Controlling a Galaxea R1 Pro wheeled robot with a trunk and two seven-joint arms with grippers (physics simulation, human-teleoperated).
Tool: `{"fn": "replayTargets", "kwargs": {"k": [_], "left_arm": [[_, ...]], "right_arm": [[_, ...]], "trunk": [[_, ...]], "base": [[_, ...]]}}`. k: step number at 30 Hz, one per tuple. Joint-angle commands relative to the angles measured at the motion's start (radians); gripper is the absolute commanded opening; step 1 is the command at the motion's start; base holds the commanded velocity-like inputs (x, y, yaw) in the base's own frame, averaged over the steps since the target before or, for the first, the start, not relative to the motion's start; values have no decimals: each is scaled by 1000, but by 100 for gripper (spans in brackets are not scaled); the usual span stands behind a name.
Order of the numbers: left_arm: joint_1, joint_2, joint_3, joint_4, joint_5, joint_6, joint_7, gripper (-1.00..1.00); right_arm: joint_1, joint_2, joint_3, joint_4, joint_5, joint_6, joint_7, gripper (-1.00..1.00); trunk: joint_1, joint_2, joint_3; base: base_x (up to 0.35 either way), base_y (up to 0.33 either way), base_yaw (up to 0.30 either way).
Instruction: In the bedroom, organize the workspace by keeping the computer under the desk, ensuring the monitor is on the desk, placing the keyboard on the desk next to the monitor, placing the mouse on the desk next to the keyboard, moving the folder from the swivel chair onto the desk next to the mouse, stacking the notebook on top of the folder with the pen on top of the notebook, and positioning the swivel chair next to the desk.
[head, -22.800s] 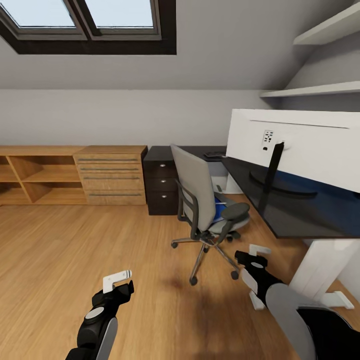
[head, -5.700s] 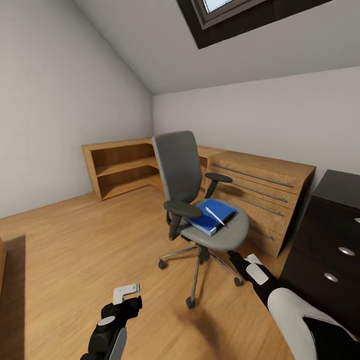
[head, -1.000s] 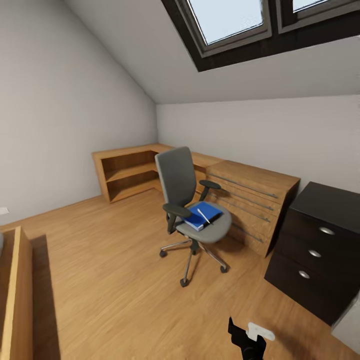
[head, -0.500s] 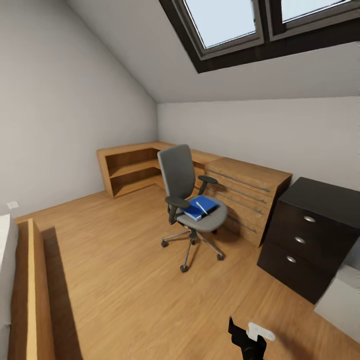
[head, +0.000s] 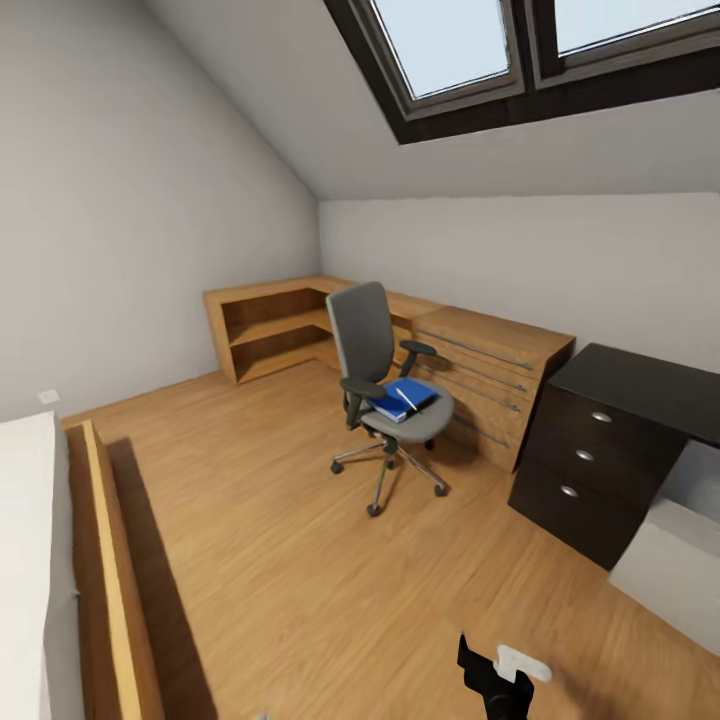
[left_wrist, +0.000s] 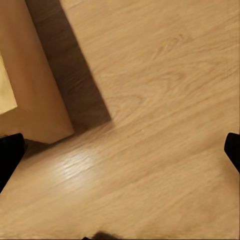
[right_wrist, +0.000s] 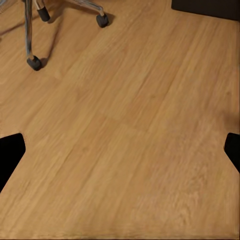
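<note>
The grey swivel chair (head: 372, 372) stands on the oak floor in front of the oak dresser, its casters (right_wrist: 34, 62) well beyond my right gripper. The blue folder (head: 397, 398) lies on its seat with the thin white pen (head: 404, 399) on top. I cannot pick the notebook out at this distance. The black desk (head: 628, 379) with silver-knobbed drawers is at the right, a light grey box that looks like the computer (head: 668, 560) below it. Monitor, keyboard and mouse are out of view. My right gripper (head: 505, 672) (right_wrist: 120, 150) and left gripper (left_wrist: 120, 152) hang open over bare floor.
An oak dresser (head: 490, 365) and an open oak shelf unit (head: 268, 325) line the far walls. A bed with a wooden side board (head: 100, 560) (left_wrist: 27, 75) runs along the left. Skylights sit in the sloped ceiling. Open floor lies between me and the chair.
The view has pulled back and swung, so the chair looks smaller and farther. More of the bed at left and the grey box at right have come into view. The grippers keep their pose.
</note>
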Motion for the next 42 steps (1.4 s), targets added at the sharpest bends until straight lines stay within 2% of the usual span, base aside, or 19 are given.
{"fn": "replayTargets", "kwargs": {"k": [1,12,16,18,22,42], "left_arm": [[0,1,-8,0,11,-5,7,100],[0,3,-4,-3,11,-8,8,100],[0,5,-3,-3,11,-17,8,100],[0,5,-1,-3,11,-51,8,100],[0,5,-1,-3,11,-68,8,100],[-1,4,-5,2,8,-73,6,100]], "right_arm": [[-1,0,4,2,-9,-5,0,100],[-1,-1,4,2,-6,-5,1,100],[-1,-1,4,2,-5,-6,1,100],[-1,-2,4,1,-3,-6,2,100],[-1,-2,4,2,-2,-8,2,100],[-1,0,5,1,1,-10,4,100]], "trunk": [[-5,7,1],[-47,84,20],[-62,112,31],[-70,126,37],[-85,154,49],[-162,294,112]], "base": [[-335,120,0],[-332,141,-99],[-315,188,-256],[-306,198,-286],[-305,199,-293],[-329,36,-298]]}}
